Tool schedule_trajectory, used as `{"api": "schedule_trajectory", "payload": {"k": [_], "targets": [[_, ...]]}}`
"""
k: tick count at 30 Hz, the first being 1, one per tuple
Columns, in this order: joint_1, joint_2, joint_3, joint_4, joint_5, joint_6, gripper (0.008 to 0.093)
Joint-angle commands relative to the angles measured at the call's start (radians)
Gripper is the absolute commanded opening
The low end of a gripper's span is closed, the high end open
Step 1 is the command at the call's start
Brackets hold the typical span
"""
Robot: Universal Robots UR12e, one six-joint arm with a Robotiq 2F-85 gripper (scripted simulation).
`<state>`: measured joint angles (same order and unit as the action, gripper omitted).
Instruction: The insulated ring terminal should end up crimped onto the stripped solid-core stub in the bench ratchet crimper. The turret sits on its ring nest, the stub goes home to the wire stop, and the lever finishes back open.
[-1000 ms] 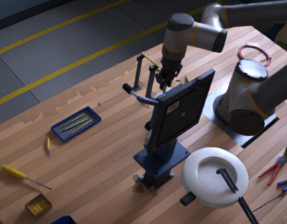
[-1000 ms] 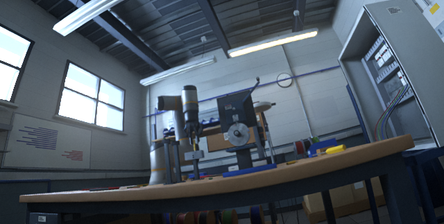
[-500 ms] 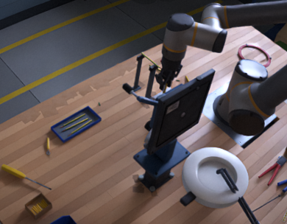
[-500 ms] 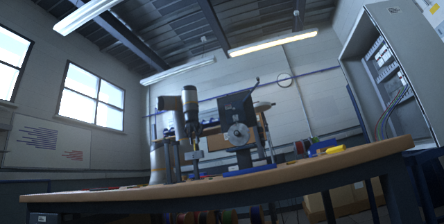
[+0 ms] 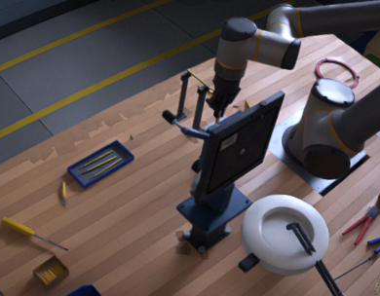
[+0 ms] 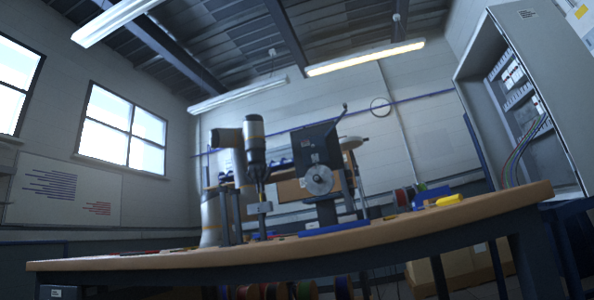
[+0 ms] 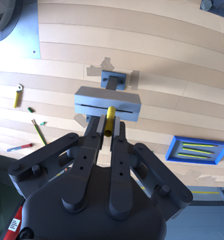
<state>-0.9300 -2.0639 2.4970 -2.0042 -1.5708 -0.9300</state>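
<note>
The yellow insulated ring terminal (image 7: pixel 109 121) stands upright in the slot of a small grey-blue holder block (image 7: pixel 107 103), its ring end hidden inside the slot. The holder sits on a post behind the bench crimper (image 5: pixel 236 146), whose dark plate blocks most of it from the side camera. The crimper's lever (image 6: pixel 337 121) points up and its turret disc (image 6: pixel 318 179) faces the second side camera. The stripped wire stub (image 5: pixel 199 80) is clamped across two posts left of the arm. My gripper (image 7: pixel 108 130) points straight down over the holder and is closed on the terminal's yellow sleeve.
Behind the holder lies bare bench, with the robot base (image 5: pixel 328 131) to the right. A blue tray of spare wires (image 5: pixel 100 163) lies to the left. A loose ring terminal (image 7: pixel 17 95), wire scraps (image 7: pixel 38 128), a screwdriver (image 5: pixel 28 231) and a white magnifier lamp (image 5: pixel 284 233) lie around.
</note>
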Motion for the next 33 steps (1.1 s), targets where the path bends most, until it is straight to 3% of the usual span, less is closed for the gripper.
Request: {"api": "schedule_trajectory", "payload": {"k": [1, 16, 33], "targets": [[0.0, 0.0, -0.001, 0.0, 0.0, 0.0, 0.008], [0.0, -0.009, -0.012, 0.019, 0.0, 0.0, 0.008], [0.0, -0.05, -0.081, 0.13, 0.0, 0.0, 0.008]]}}
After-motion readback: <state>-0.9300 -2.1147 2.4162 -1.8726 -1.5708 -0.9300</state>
